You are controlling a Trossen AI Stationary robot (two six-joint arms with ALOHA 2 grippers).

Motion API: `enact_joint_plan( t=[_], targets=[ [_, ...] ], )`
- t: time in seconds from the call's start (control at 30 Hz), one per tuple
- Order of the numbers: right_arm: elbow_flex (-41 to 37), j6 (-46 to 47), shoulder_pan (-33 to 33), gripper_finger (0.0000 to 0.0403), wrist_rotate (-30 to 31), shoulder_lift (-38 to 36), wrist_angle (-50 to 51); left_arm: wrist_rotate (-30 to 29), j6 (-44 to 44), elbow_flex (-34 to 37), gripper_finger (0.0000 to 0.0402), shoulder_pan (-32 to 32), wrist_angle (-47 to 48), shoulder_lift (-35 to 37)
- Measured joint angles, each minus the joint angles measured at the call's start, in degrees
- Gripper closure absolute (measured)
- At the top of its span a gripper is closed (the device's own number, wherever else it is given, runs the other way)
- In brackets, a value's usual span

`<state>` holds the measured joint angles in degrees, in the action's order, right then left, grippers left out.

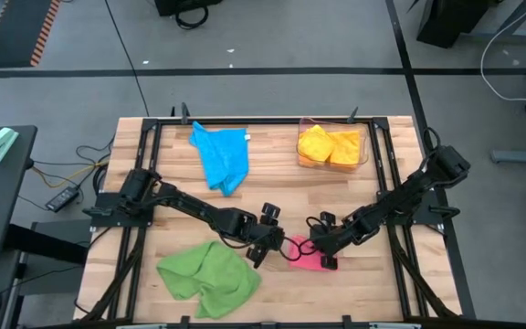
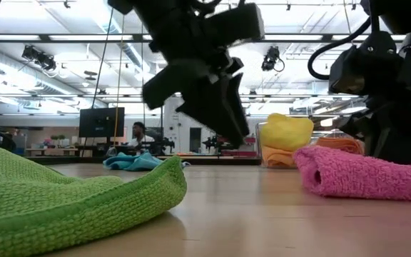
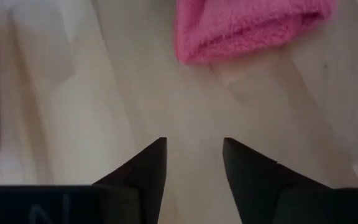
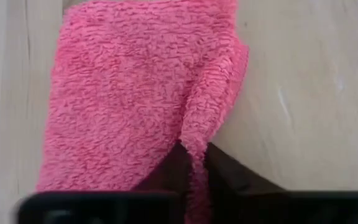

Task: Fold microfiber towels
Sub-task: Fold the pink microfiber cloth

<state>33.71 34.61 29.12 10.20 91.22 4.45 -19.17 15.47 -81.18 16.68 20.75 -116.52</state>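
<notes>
Around the pink towel (image 1: 307,255), both grippers crowd in close: the left gripper (image 1: 265,239) on one side, the right gripper (image 1: 322,249) on the other. Bare table (image 1: 354,196) lies between the pink towel and the bin (image 1: 333,144).

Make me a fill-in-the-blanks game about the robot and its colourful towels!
1. The right gripper is pinching the ____ towel.
2. The left gripper is open and holds ____.
3. The yellow and orange towels lie inside the clear ____.
4. The crumpled towel nearest the table's front edge is ____.

Missing words: pink; nothing; bin; green
</notes>
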Motion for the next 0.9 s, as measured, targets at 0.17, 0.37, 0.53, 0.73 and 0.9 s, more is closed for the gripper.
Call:
enact_joint_plan(
  t=[0.17,0.37,0.53,0.73,0.9],
  targets=[
    [0.2,0.0,0.3,0.0389,-0.6,-1.1,1.1,-0.7,-2.0,0.0,0.0243,0.3,1.1,1.8],
    [0.8,-1.6,-0.1,0.0391,0.1,-7.4,8.1,-0.7,-2.9,0.0,0.0251,0.3,1.1,1.9],
    [1.0,1.8,-1.8,0.0393,2.9,-13.9,12.9,0.0,-2.9,0.0,0.0253,0.3,0.3,1.9],
    [0.6,3.9,-5.5,0.0394,3.6,-17.4,13.6,2.9,-2.4,0.0,0.0244,0.6,-5.5,1.1],
    [-1.2,10.2,-9.0,0.0394,1.9,-16.1,13.6,2.9,-1.8,0.1,0.0233,1.3,-8.0,0.3]
  ],
)
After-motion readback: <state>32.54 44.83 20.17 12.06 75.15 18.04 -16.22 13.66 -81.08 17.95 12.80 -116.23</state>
